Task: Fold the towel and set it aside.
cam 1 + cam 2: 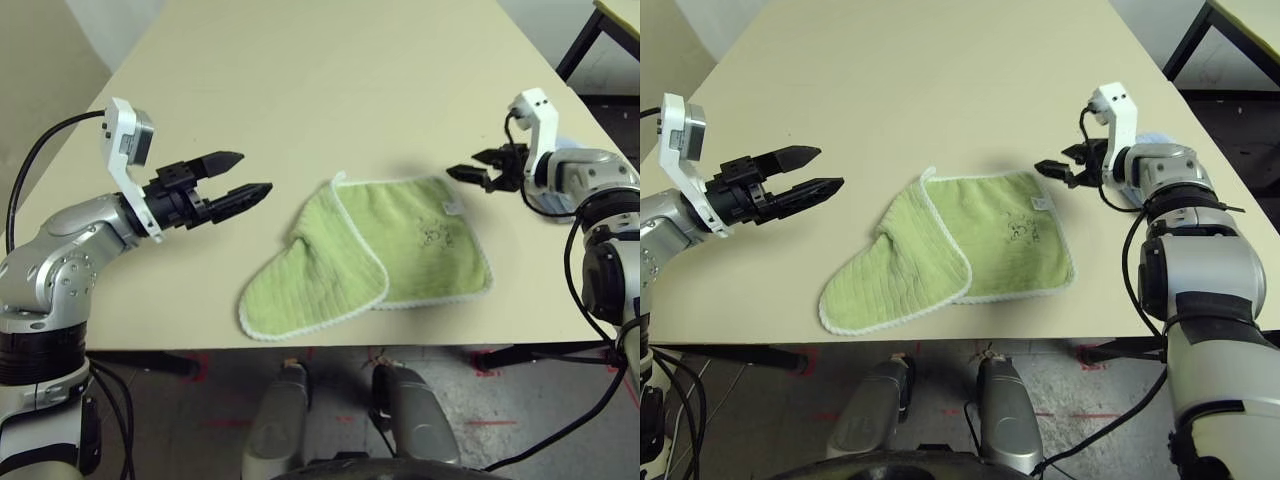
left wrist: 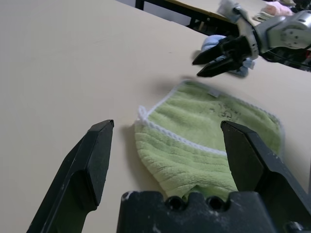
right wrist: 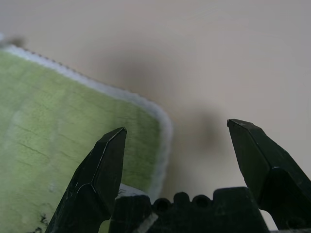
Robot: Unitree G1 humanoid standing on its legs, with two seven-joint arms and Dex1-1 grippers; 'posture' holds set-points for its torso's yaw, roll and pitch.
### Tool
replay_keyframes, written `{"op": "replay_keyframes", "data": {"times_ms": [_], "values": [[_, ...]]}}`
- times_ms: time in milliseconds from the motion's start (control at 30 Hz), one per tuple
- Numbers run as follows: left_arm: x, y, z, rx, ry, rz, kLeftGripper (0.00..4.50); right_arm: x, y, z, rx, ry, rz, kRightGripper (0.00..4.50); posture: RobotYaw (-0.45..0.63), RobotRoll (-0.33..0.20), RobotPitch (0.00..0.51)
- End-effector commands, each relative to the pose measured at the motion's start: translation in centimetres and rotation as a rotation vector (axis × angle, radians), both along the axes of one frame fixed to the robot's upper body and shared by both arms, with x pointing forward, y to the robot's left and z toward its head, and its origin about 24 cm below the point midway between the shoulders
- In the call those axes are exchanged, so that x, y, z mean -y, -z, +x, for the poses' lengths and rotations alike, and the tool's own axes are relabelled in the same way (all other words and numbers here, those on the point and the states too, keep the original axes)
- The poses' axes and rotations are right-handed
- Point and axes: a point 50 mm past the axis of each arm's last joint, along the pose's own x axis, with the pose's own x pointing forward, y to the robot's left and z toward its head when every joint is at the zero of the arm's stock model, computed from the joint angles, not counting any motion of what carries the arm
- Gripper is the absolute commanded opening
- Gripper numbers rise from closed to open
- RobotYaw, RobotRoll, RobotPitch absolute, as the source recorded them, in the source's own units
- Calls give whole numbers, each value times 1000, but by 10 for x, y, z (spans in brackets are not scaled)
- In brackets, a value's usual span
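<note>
- Towel (image 1: 380, 255) lies partly folded on the desk (image 1: 300, 90), one corner flopped over.
- Left claw (image 1: 240, 175) and right claw (image 1: 465, 174) hover released beside it, holding nothing, ready to fold again.

Cream table (image 1: 330, 70) over grey floor (image 1: 200, 400) with red marks.

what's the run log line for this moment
towel: partly folded, flat on table | left end effector: open, beside towel | right end effector: open, over towel corner
</note>
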Motion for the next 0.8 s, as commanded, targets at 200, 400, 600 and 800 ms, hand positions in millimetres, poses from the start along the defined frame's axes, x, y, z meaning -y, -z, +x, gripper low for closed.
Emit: {"op": "replay_keyframes", "data": {"times_ms": [200,400,600,800], "values": [[6,2,-7,-7,22,20,4500,-11,14,0,-108,2,-72,4463,198,0,118],[7,4,-9,-10,21,25,4500,-13,20,-1,-156,-14,-136,4463,210,0,122],[11,8,-8,-10,19,20,4500,-21,14,4,-97,-16,-154,3244,213,0,123],[16,11,-7,-13,41,24,4500,-31,-18,17,85,0,-121,1069,208,0,123]]}}
